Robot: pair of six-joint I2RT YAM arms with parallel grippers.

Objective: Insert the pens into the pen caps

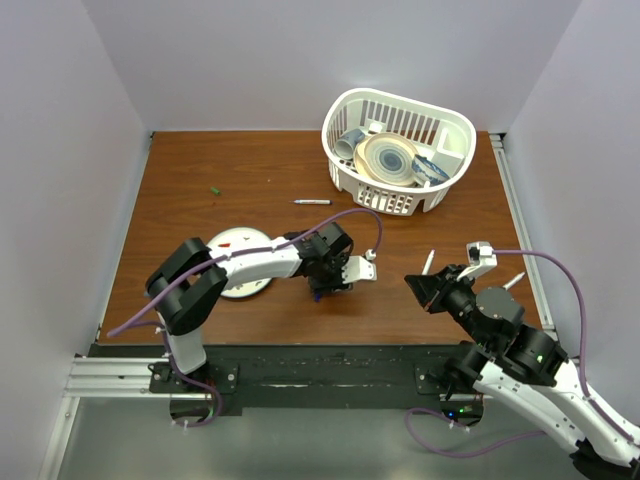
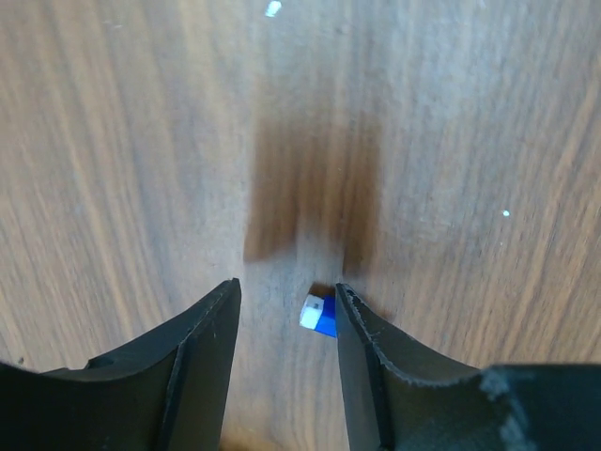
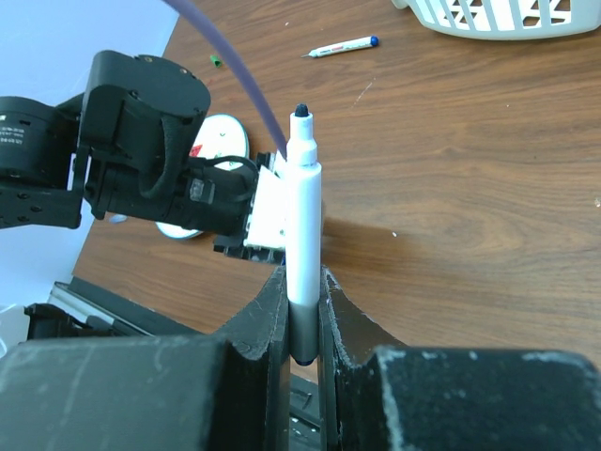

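left gripper [image 2: 286, 287] half-open near blue cap [image 2: 319, 316], nothing held | right gripper [image 3: 302, 277] clamped on uncapped pen [image 3: 303, 225] | green cap [image 1: 214, 189] loose toward far-left corner of table [image 1: 250, 160] | capping looks unstarted

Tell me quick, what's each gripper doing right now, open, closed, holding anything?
Left gripper: open, blue cap near its jaws, not gripped.
Right gripper: closed, holding an uncapped pen.
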